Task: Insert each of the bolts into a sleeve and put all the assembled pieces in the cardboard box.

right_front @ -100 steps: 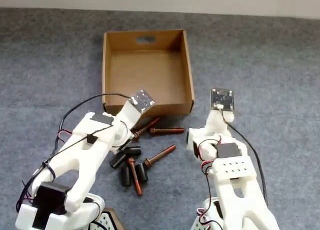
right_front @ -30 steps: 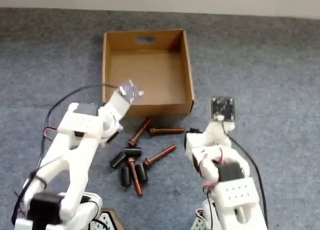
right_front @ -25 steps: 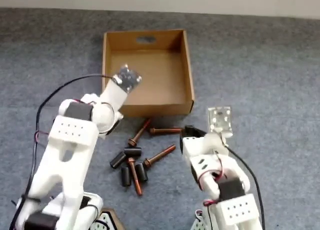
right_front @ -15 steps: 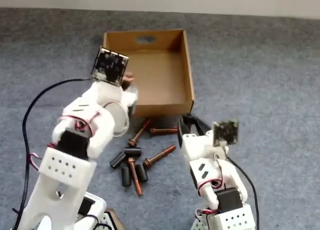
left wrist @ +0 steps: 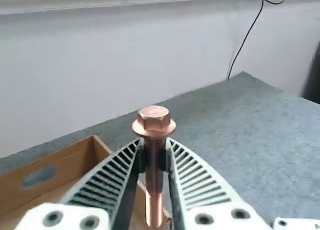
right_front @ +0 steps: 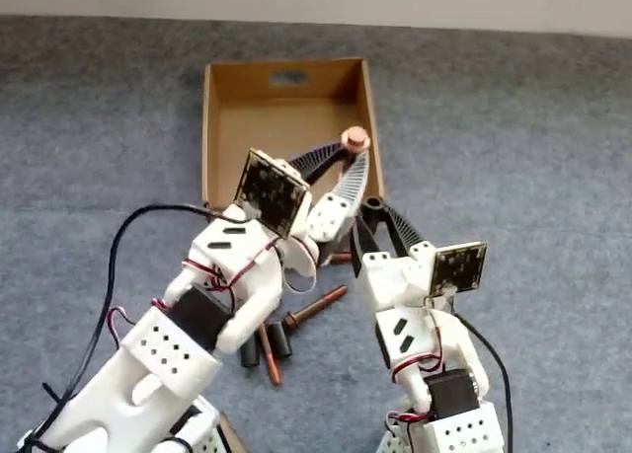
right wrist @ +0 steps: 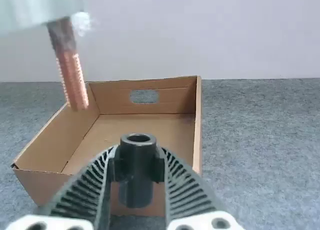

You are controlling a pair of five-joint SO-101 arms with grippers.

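My left gripper (right_front: 341, 167) is shut on a copper bolt (right_front: 355, 138), held head-up above the front right corner of the cardboard box (right_front: 209, 127). In the left wrist view the bolt (left wrist: 153, 140) stands upright between the fingers of the left gripper (left wrist: 154, 157). My right gripper (right_front: 378, 219) is shut on a black sleeve (right_front: 372, 206), just in front of the box's right front corner. The right wrist view has the sleeve (right wrist: 137, 167) upright, bore up, in the right gripper (right wrist: 137, 157), with the bolt's threaded shaft (right wrist: 70, 72) hanging beside and above it, apart from it. The box (right wrist: 145, 122) lies behind.
On the grey carpet between the arms lie a loose bolt (right_front: 316, 305), two black sleeves (right_front: 279, 339) (right_front: 249, 352) and another bolt (right_front: 269, 362). One more bolt (right_front: 341, 258) peeks out by the box front. The left arm hides part of the pile.
Both arms have swung up and toward each other. The left gripper carried the bolt rightward over the box's front right corner. The right gripper tipped up with the sleeve.
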